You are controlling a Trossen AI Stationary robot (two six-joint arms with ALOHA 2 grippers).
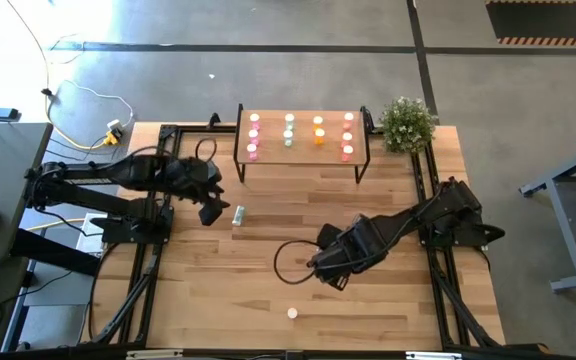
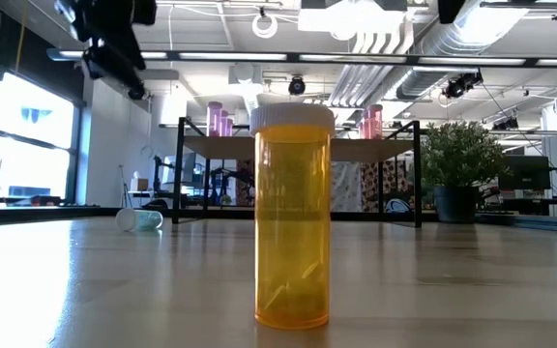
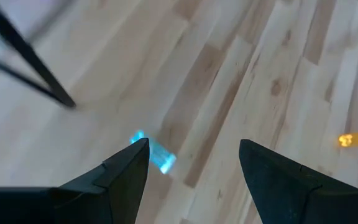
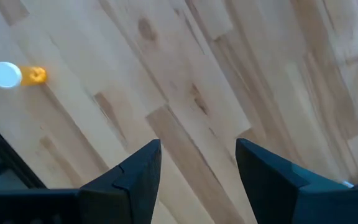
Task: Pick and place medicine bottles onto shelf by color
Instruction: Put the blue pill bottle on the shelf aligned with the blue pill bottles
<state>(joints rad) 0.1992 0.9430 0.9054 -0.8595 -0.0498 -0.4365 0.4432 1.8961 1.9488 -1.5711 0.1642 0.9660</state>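
Left gripper point(image 1: 211, 207) hangs agape just beside the fallen pale green bottle point(image 1: 238, 214) — likely its next pick; right gripper point(image 1: 330, 277), empty and spread, hovers mid-table near the upright orange bottle point(image 1: 292, 313).

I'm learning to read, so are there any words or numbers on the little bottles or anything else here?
No readable text anywhere.
Upright orange plastic pill bottle with a white cap: no label shows.
Pale green bottle lying on its side: too small to tell.
Bottles on the small light-wood shelf with black legs: too small to tell.
Striped floor marking: stripes only, no letters.
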